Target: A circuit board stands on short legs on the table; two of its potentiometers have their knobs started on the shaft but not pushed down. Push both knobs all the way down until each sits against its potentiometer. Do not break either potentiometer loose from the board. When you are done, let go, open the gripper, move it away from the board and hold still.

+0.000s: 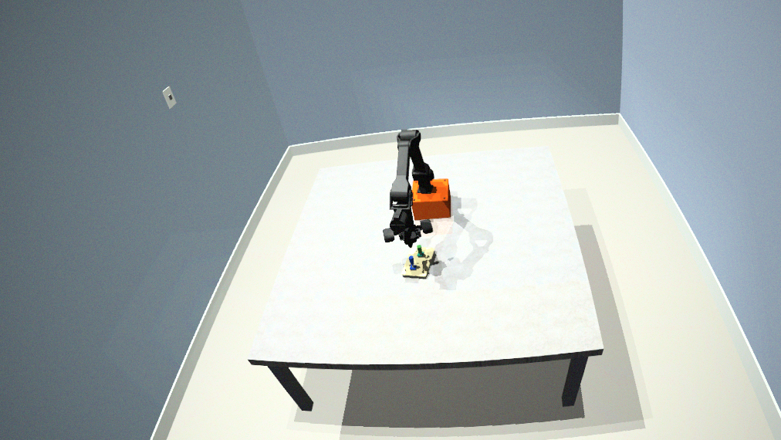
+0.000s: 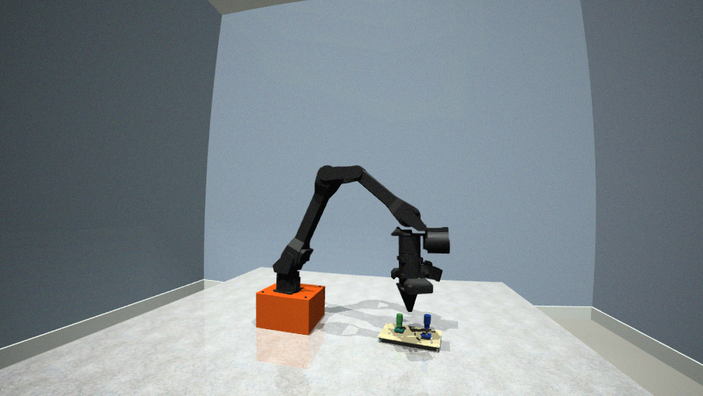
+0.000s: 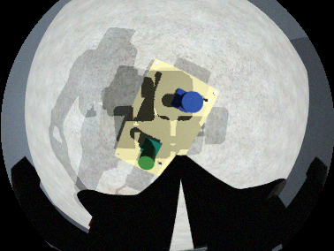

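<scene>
The circuit board (image 1: 408,273) (image 2: 388,335) (image 3: 161,66) stands on the table with two upright knobs. The blue knob (image 1: 410,259) (image 2: 427,319) (image 3: 193,102) stands above its blue potentiometer (image 2: 426,335) (image 3: 179,93), with a narrower shaft showing between them in the exterior view. The green knob (image 1: 419,247) (image 2: 399,318) (image 3: 146,163) is over its teal potentiometer (image 2: 399,330) (image 3: 155,145); whether a gap is left there is too small to tell. My gripper (image 1: 410,244) (image 2: 409,310) (image 3: 180,158) is shut and empty, above the board and touching neither knob. In the exterior view its tips are between the knobs.
The orange base block (image 1: 431,208) (image 2: 283,312) carries the arm behind the board. The arm's shadow falls across the board and the white table (image 1: 339,306) (image 2: 171,353). Blue-grey walls stand around the table.
</scene>
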